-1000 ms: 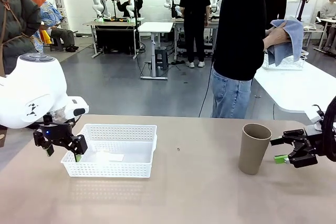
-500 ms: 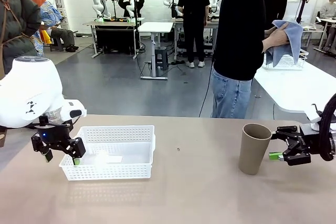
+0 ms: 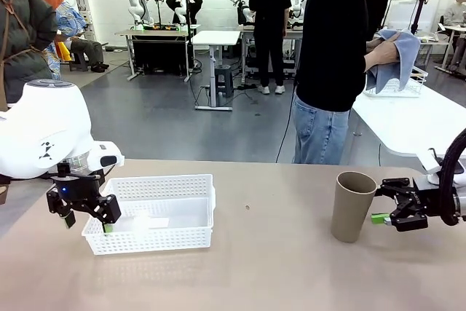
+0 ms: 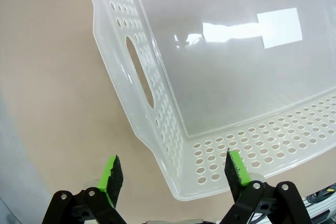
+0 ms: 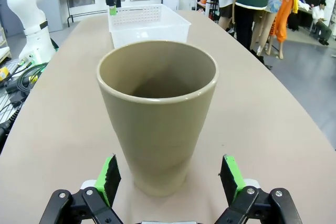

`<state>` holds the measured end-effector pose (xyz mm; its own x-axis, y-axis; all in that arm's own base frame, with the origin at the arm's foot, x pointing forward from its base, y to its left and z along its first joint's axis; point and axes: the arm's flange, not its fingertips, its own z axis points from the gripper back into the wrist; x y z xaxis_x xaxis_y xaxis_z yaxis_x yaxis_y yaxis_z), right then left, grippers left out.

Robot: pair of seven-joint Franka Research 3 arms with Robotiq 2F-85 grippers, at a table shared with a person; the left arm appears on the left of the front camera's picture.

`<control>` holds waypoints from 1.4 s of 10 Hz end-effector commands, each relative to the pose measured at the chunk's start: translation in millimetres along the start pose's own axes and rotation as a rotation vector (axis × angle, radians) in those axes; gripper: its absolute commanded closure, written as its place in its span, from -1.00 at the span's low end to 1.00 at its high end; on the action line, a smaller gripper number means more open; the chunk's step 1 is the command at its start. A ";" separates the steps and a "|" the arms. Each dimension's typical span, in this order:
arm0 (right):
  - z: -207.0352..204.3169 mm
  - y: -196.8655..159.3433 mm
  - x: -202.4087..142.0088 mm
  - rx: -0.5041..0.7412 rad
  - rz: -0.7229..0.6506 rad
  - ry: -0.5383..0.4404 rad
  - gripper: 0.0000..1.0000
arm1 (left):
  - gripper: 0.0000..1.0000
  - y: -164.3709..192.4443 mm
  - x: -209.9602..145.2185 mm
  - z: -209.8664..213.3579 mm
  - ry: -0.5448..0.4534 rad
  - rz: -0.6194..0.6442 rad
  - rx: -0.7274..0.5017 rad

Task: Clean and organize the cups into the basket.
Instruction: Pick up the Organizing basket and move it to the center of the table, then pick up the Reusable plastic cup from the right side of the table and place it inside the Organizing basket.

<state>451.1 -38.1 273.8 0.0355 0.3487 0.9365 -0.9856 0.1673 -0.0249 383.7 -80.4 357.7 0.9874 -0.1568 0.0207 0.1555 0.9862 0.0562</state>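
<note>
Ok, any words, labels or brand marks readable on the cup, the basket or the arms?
No text can be read.
The cup is plain.
The basket has no print; the pale patch on its floor shows no writing.
The left arm has a small dark mark, too small to read.

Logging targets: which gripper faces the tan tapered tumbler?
The right gripper, open beside the upright tan tumbler; the left gripper hangs at the white perforated plastic basket.
</note>
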 end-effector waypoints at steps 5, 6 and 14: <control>-36.3 -16.3 -18.2 -0.009 0.005 0.003 -1.00 | -1.00 3.4 2.7 -12.4 0.031 0.152 -0.032; -38.8 -16.7 -19.5 -0.006 0.009 0.004 -1.00 | -1.00 4.0 3.0 -14.6 0.025 0.221 -0.038; -40.6 -14.1 -16.6 0.038 -0.044 -0.006 -1.00 | -1.00 4.1 2.9 -19.7 0.021 0.323 -0.047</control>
<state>467.7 -14.7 246.7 0.0501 0.3542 0.9338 -0.9909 0.1348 0.0020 388.5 -74.1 343.7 0.9899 0.1417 0.0014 -0.1417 0.9899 -0.0019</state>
